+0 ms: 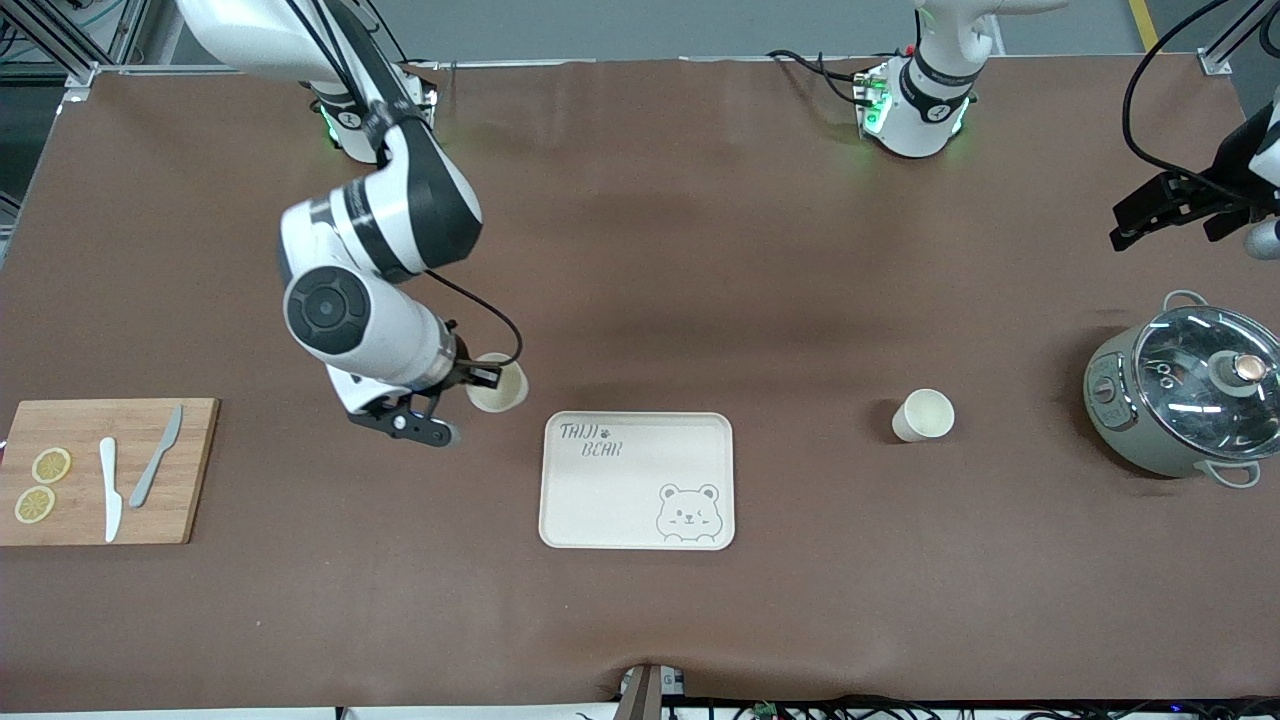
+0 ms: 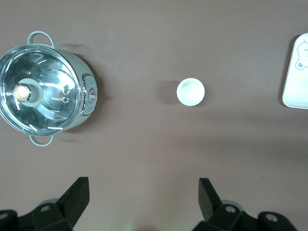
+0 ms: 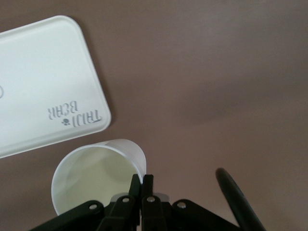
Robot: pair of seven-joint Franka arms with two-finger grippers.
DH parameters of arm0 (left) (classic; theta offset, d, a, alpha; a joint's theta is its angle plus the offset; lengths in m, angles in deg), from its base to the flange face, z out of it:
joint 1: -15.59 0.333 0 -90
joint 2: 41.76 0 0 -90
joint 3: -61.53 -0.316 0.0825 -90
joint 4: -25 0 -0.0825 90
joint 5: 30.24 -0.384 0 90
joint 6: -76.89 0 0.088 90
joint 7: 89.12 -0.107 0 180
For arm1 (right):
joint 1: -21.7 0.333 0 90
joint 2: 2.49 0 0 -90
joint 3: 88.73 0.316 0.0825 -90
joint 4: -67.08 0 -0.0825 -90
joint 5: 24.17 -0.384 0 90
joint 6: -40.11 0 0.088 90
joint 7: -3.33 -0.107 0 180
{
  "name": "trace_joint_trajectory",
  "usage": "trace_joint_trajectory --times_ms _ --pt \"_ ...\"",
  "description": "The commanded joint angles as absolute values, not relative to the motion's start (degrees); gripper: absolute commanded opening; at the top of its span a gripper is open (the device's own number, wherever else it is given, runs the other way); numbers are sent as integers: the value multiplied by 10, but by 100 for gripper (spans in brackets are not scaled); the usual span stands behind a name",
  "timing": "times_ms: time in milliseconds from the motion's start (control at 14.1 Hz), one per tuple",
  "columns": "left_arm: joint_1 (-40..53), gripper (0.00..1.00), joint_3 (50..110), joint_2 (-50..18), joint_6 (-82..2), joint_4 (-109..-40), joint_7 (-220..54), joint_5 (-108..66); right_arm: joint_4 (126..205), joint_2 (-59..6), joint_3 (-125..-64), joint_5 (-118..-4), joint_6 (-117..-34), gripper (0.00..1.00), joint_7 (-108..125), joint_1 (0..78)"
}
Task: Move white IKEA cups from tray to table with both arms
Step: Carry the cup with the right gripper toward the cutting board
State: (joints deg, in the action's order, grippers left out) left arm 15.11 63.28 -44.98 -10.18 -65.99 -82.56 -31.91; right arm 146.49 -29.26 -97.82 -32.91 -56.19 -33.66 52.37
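Note:
One white IKEA cup (image 1: 498,385) (image 3: 96,178) is just off the corner of the bear-printed tray (image 1: 637,480) (image 3: 43,82), toward the right arm's end. My right gripper (image 1: 482,378) (image 3: 143,179) is shut on this cup's rim, one finger inside the wall and one outside. The cup is lifted clear of the table. The second white IKEA cup (image 1: 923,415) (image 2: 190,91) stands upright between the tray and the pot. My left gripper (image 1: 1127,226) (image 2: 143,192) hangs open and empty, high over the table near the pot, well away from that cup.
A grey-green pot with a glass lid (image 1: 1185,390) (image 2: 43,89) stands at the left arm's end. A wooden cutting board (image 1: 105,470) with two knives and lemon slices lies at the right arm's end. The tray (image 2: 298,72) holds nothing.

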Motion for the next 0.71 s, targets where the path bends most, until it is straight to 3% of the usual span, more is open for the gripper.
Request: trace_joint_trajectory --times_ms 0,71,213,356,640 --pt "152 100 639 -449 -97 -661 -833 -301 1400 -302 -974 -351 -473 0 -346 487" --pt "152 100 639 -448 -97 -661 -833 -301 1398 -301 -973 -372 -446 0 -322 467" --pt "147 100 640 -446 -97 -663 -833 -301 1414 -273 -976 -380 -483 0 -235 431" --pt "148 100 640 -446 -95 -663 -833 -301 1481 -233 -976 -377 -503 0 -191 407" --pt "149 100 639 -447 -83 -662 -835 -303 1772 -79 -978 -362 -687 0 -66 379"
